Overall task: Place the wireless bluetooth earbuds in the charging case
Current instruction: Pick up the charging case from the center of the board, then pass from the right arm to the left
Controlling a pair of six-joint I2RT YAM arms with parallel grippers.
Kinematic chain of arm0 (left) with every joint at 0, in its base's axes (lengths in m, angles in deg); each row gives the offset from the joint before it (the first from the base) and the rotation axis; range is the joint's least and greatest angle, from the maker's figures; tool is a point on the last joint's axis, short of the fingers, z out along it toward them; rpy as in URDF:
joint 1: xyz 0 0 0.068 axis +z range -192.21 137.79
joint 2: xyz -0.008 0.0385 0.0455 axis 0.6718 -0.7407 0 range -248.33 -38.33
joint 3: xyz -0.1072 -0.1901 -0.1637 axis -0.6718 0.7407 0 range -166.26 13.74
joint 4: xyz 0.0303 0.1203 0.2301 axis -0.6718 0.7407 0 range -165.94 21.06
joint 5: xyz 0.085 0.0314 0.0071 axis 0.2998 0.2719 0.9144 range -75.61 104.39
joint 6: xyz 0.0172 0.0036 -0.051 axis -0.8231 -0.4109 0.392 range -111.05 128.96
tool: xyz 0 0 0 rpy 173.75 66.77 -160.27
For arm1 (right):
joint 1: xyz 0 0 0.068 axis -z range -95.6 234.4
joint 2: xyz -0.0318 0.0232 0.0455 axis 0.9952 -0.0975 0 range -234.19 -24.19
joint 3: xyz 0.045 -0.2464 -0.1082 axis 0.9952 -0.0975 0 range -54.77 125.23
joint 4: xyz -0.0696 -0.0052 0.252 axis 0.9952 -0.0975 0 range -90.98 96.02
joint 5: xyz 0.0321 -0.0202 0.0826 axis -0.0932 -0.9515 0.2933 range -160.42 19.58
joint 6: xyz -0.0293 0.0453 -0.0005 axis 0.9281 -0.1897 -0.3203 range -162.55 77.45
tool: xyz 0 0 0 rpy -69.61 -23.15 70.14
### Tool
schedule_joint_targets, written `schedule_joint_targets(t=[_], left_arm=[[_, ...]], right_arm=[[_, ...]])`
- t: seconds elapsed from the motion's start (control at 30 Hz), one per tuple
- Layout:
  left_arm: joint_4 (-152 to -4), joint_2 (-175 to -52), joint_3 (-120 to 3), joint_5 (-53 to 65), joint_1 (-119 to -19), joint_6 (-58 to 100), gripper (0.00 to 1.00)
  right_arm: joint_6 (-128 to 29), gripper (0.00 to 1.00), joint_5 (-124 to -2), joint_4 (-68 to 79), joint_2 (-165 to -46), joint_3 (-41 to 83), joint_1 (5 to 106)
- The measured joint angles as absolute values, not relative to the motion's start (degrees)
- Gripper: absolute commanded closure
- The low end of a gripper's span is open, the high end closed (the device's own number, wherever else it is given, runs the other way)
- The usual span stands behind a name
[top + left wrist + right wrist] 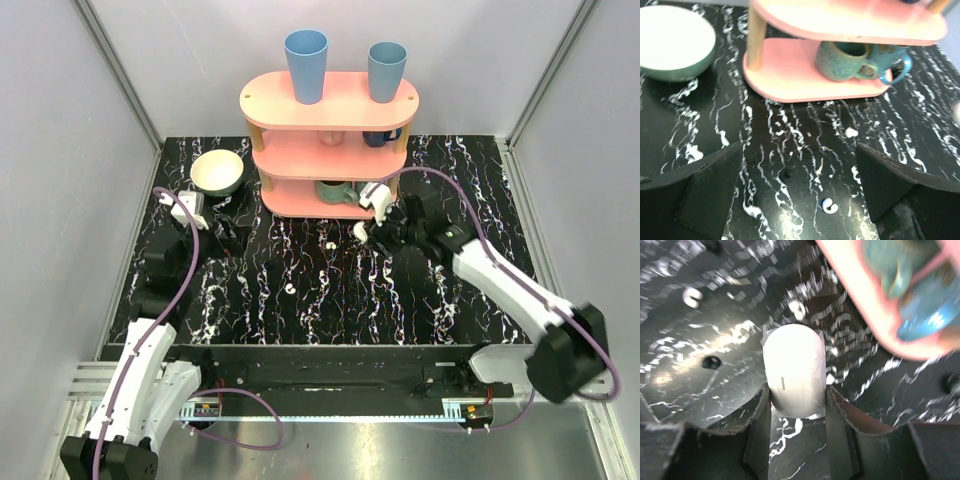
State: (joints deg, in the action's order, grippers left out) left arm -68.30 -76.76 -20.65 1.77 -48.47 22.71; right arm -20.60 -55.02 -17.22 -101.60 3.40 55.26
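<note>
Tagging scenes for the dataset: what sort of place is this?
Probably a lab robot test cell: plain grey enclosure walls on metal framing, a black marble-patterned tabletop, and a pink shelf with staged cups.

This looks like a robotics lab test cell. Plain pale panel walls [60, 150], held in bare aluminium struts [118, 75], box in a black marble-patterned desk [300, 300]. A left arm [130, 380] and a right arm [500, 280] are bolted along a metal rail [330, 405] at the near edge, with purple cables [188, 260] looping loose. The only homely things are kitchenware: a pink shelf [330, 105], blue cups [306, 65], a cream bowl [217, 172] and mugs [842, 60].
</note>
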Motion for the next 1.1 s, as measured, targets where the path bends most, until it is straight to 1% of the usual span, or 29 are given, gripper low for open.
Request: schedule_joint_targets(t=[0.07,0.13,0.33,0.43,0.6,0.83,1.1], left_arm=[[-68.20,-77.81,-22.20,-1.29,-48.49,22.45,0.01],[-68.09,-78.99,-24.59,-5.25,-48.51,21.88,0.01],[-68.02,-82.64,-31.41,-15.41,-49.82,21.05,0.01],[-67.45,-85.11,-33.94,-19.43,-50.55,21.03,0.01],[-65.49,-87.93,-37.22,-24.02,-51.97,21.03,0.01],[-64.98,-89.68,-40.13,-27.93,-56.01,21.91,0.01],[-67.61,-91.04,-39.91,-26.60,-67.38,23.78,0.01]], right_arm=[[-18.74,1.00,-52.36,-14.84,-94.65,2.05,53.20],[-16.55,1.00,-51.09,-13.14,-89.34,1.19,51.02],[-4.01,1.00,-50.52,-12.39,-82.78,0.06,43.76],[3.05,1.00,-53.84,-12.46,-81.75,-0.01,39.24],[13.11,1.00,-62.96,-11.89,-81.73,0.01,33.25],[21.74,1.00,-71.33,-7.08,-81.75,0.01,30.14],[23.42,1.00,-73.45,-4.13,-82.19,0.01,30.01]])
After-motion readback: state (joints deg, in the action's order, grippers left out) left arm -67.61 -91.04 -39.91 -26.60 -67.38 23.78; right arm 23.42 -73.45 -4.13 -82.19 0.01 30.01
